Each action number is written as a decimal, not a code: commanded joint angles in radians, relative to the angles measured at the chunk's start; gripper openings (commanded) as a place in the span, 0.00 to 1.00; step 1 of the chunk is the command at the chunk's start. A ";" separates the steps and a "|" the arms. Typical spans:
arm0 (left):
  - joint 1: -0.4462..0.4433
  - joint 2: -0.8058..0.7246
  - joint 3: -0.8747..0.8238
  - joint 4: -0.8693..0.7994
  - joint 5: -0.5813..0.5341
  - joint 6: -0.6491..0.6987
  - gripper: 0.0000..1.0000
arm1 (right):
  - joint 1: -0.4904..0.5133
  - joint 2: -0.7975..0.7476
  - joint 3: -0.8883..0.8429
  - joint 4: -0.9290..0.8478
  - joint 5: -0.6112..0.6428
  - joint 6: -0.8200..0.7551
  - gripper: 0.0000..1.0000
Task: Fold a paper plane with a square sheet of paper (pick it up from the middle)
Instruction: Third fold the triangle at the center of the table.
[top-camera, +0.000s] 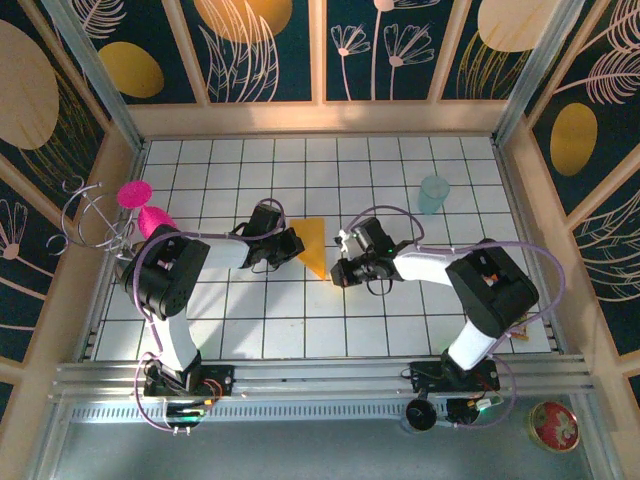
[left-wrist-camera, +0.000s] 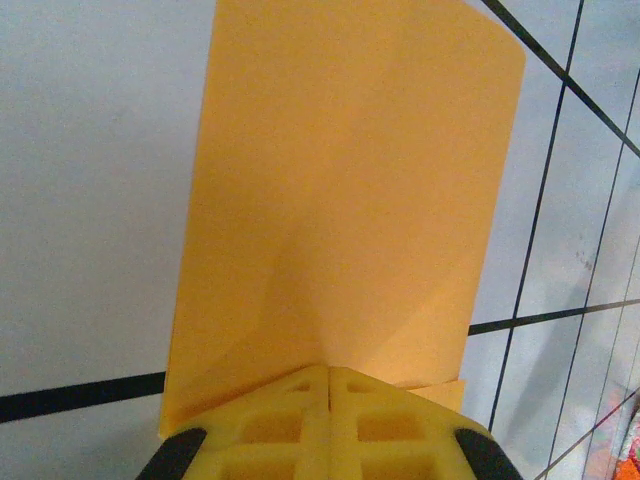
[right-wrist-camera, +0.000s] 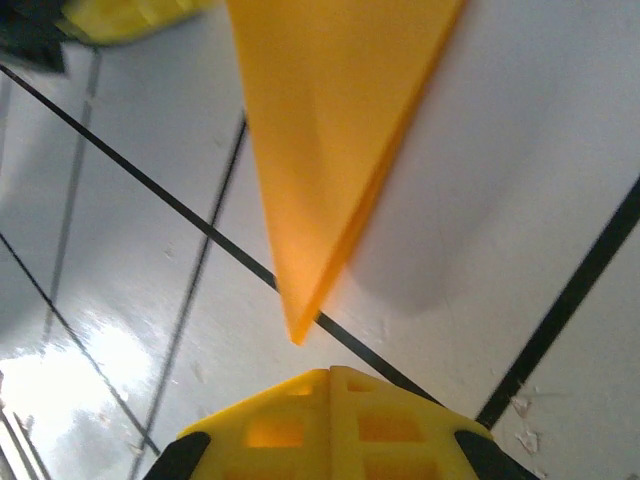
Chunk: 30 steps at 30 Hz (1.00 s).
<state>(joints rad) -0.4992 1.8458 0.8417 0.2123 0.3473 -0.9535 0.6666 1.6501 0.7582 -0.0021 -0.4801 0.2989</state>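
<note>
Left gripper (top-camera: 293, 243) was pressed shut, tips on the wide edge of the paper plane (top-camera: 314, 243). Couldn't tell if it was pinning or pinching. Right gripper (top-camera: 338, 270) was also shut, just short of the pointed tip and not touching. Plane lay mid-table (top-camera: 400, 320) between them, still broad and only partly folded. Looked like crease-setting. Next move probably needs one tip pinning while the other sweeps along the fold.

Robot test cell in a lab
A white gridded tabletop (top-camera: 300, 330) is boxed in by flower-patterned wall panels (top-camera: 260, 50), with a left arm (top-camera: 170, 280) and a right arm (top-camera: 490, 290) bolted to an aluminium rail (top-camera: 320, 378) at its near edge.
</note>
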 joint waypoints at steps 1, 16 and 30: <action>0.008 0.040 -0.008 -0.106 -0.044 0.020 0.00 | -0.001 -0.014 0.043 0.114 -0.024 0.075 0.00; 0.007 0.025 -0.002 -0.072 -0.001 0.024 0.00 | 0.010 0.261 0.234 0.075 0.061 0.135 0.00; 0.045 0.030 -0.023 -0.047 -0.004 0.047 0.05 | 0.004 0.301 0.218 -0.044 0.155 0.093 0.00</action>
<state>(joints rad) -0.4858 1.8469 0.8417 0.2169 0.3710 -0.9405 0.6720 1.9106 0.9939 0.0620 -0.4164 0.4202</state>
